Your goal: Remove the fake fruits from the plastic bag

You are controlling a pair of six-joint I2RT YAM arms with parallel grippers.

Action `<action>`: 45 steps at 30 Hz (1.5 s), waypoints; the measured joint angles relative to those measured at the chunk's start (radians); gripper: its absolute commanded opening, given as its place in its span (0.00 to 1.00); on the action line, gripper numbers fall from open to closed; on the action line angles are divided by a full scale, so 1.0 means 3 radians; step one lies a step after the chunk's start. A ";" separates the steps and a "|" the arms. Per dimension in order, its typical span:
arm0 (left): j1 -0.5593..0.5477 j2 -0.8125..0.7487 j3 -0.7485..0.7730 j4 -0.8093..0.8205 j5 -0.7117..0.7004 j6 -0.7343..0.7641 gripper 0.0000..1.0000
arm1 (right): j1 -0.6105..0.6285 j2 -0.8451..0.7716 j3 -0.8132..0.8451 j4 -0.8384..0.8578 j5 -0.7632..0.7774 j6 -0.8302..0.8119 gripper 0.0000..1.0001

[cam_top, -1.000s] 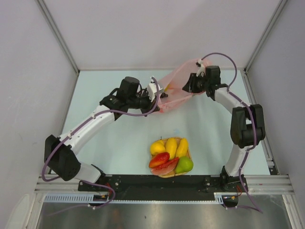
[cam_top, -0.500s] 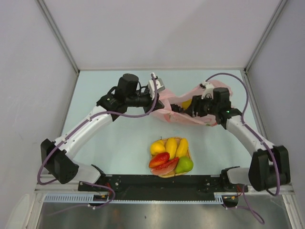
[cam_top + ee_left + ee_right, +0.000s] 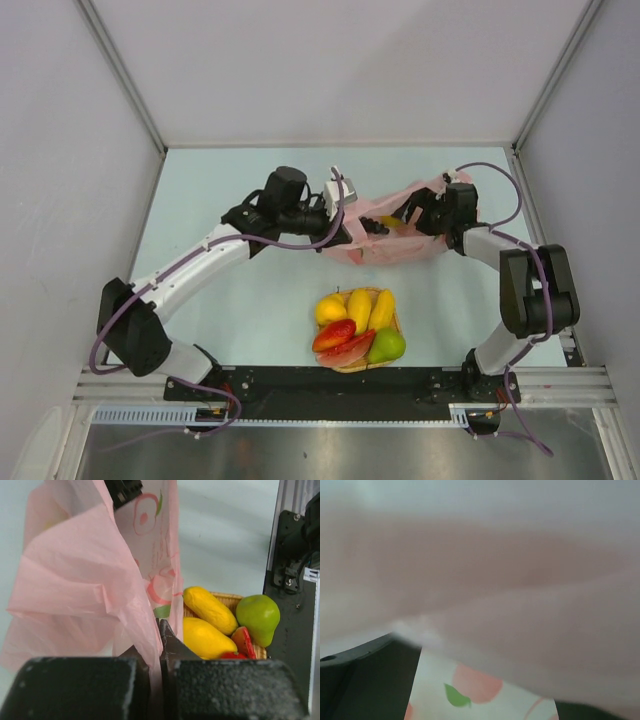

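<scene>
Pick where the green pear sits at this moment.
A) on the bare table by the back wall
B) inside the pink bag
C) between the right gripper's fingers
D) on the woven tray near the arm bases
D: the green pear lies on the woven tray beside the other fruits, well apart from the pink bag.

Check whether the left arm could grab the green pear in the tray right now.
Probably not yet. The left gripper is shut on the plastic bag, so it would have to let go first. The pear itself lies uncovered in the tray.
</scene>
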State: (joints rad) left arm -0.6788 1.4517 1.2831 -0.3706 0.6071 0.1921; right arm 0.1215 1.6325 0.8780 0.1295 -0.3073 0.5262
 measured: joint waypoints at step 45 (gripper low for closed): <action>-0.0465 0.0008 0.0132 -0.0117 -0.1226 0.0983 0.00 | 0.0327 0.0355 0.0252 0.0361 0.0380 -0.0299 1.00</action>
State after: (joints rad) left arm -0.8185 1.4540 1.3228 -0.4057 0.2394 0.4870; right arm 0.2195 1.7390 0.9535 0.2379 -0.1932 0.4366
